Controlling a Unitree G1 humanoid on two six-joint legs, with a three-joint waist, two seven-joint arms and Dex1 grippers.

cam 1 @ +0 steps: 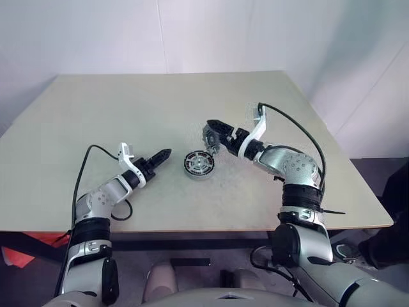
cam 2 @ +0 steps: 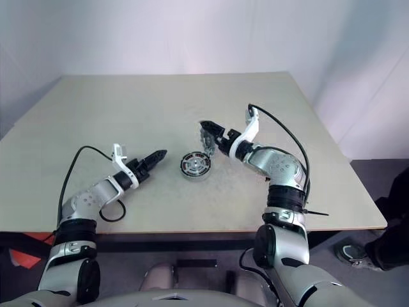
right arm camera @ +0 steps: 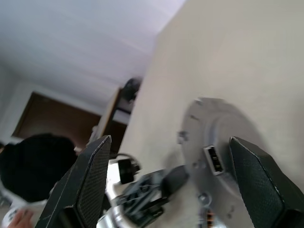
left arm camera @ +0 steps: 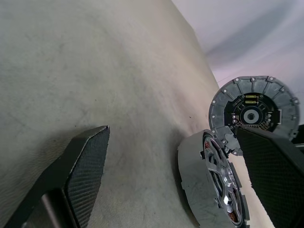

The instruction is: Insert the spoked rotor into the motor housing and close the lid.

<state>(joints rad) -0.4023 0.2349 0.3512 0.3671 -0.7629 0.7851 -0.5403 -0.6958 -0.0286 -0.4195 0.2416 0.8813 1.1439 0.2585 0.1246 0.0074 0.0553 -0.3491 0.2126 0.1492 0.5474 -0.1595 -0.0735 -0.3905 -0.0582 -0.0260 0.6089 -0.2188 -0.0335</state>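
Meanwhile my right tool point(cam 1: 213, 134) grips the lid point(left arm camera: 255, 107) by its rim, tilted above the desk point(cam 1: 96, 115); my left tool point(cam 1: 161, 157) waits open beside the motor housing point(cam 1: 199, 164), rotor apparently seated. Thin stiff metal, likely slippery: edges hold best.

Cut off by the edge of the left wrist view: the lower part of the motor housing point(left arm camera: 213, 175). Hidden behind one of the fingers point(left arm camera: 275, 175) of the left gripper point(left arm camera: 171, 130): the lower rim of the lid point(left arm camera: 251, 111). Blurred in the right wrist view: the lid's pale face, the small socket on it, and a dark mass beyond the surface point(cam 1: 128, 109), too smeared to name. Too small in the eye views to read: the lid's white marks, the housing's windings. Cannot tell how the lid is held up.
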